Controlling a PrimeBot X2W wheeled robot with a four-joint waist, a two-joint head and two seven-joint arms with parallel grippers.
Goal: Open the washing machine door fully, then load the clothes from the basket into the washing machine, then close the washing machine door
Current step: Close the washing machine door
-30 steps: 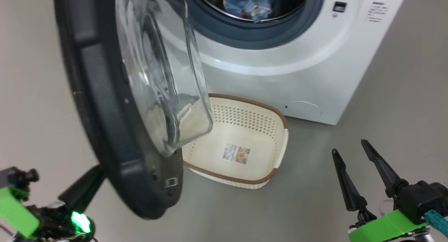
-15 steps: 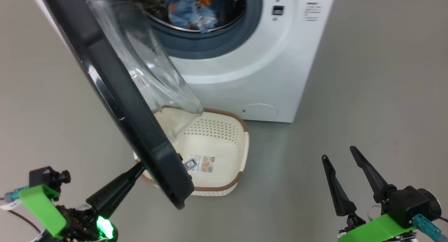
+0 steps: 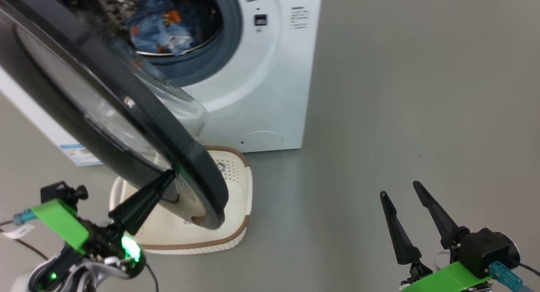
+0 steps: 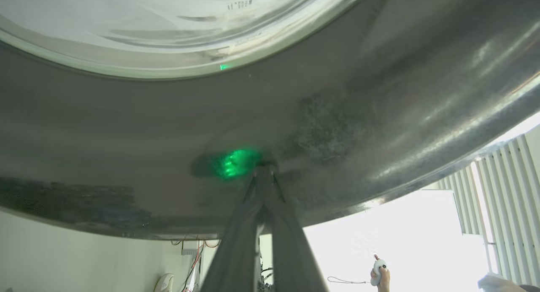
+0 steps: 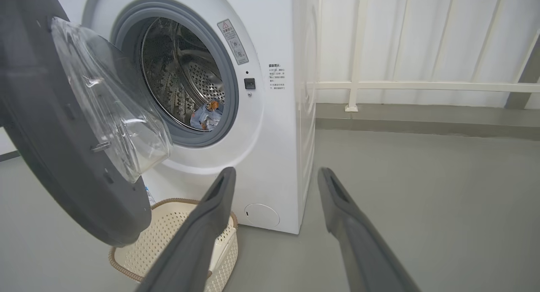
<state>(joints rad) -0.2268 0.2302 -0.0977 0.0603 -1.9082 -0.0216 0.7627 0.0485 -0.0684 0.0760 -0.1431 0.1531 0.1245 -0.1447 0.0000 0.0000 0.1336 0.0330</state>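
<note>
left gripper [image 3: 170, 174]: fingers together, tips against outer rim of round glossy-black glass-centred washing machine door [image 3: 190, 157] | right gripper [image 3: 400, 188]: splayed, empty, well right of door

Head cam down, R wrist low: shared door [image 3: 168, 136]; L close-up.

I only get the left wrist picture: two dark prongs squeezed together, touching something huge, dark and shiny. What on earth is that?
Observer: That's the washing machine door. The head view shows the shut left claw with its tip against the door's black outer rim.
Operator: So is it closed?
Observer: No. In the right wrist view it stands well off the front of the washing machine.
Operator: Where's the laundry?
Observer: The clothes lie inside the drum. The basket sits on the floor under the door, and the part of it that shows holds none.
</note>
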